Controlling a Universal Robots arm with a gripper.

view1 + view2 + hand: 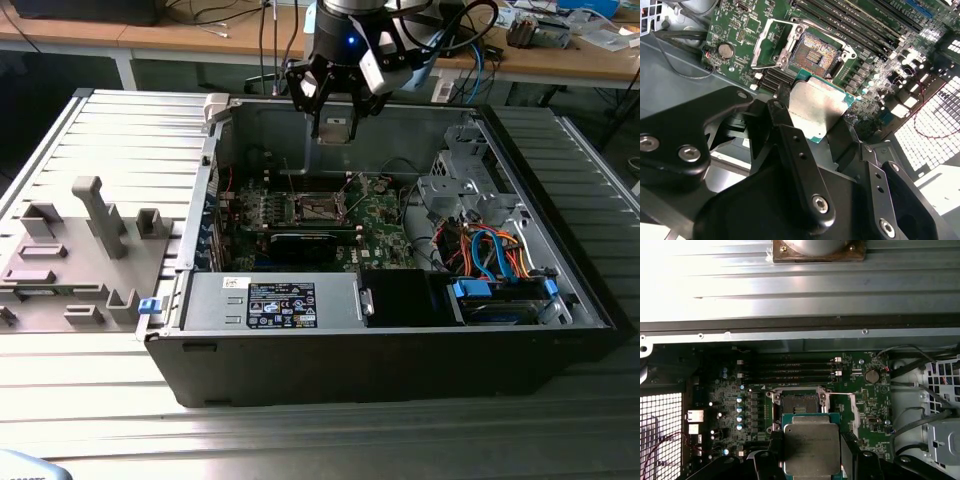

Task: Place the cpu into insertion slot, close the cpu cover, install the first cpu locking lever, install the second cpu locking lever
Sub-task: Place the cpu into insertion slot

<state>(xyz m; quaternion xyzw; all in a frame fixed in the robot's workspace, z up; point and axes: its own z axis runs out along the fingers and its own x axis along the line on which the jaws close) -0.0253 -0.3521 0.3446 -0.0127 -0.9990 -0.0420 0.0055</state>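
My gripper [335, 122] hangs above the open computer case, shut on the cpu [335, 132], a flat square chip with a dull silver top. In both wrist views the cpu [817, 105] [812, 447] sits between the black fingers [790, 135], held level and well above the green motherboard [865, 410]. The insertion slot [815, 49] [800, 404] lies open and dark just beyond the chip. The cpu cover [765, 45] is swung up on its hinge beside the slot. In the exterior view the slot [318, 208] is lower than the gripper, with thin lever rods [287, 178] standing raised.
A black card [300, 241] lies in front of the slot. Memory slots [795, 372] run beside it. A metal drive cage [465, 185] and coloured cables [490, 250] fill the exterior view's right. A grey fixture tray [70, 250] sits outside the case at the left.
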